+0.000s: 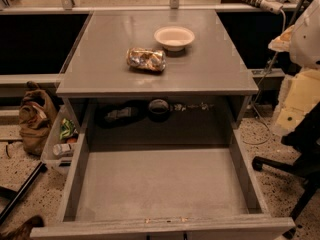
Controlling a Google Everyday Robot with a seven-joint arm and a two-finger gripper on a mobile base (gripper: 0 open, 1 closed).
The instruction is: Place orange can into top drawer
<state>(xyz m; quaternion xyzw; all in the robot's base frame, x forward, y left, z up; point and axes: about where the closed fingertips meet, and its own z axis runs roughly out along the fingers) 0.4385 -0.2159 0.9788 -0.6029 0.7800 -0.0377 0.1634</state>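
Grey tabletop (100, 59) | orange can (146, 59) near white bowl (174, 37) | top drawer (160, 184) open | hand at right edge

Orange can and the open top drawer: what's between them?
In the camera view, only bare countertop lies between the orange can and the top drawer; the white bowl sits beyond the can. The gripper is in view at the right edge.

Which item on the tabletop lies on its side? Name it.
The orange can, lying flat nearer the top drawer; the white bowl behind it stands upright. The hand is in view at the right edge.
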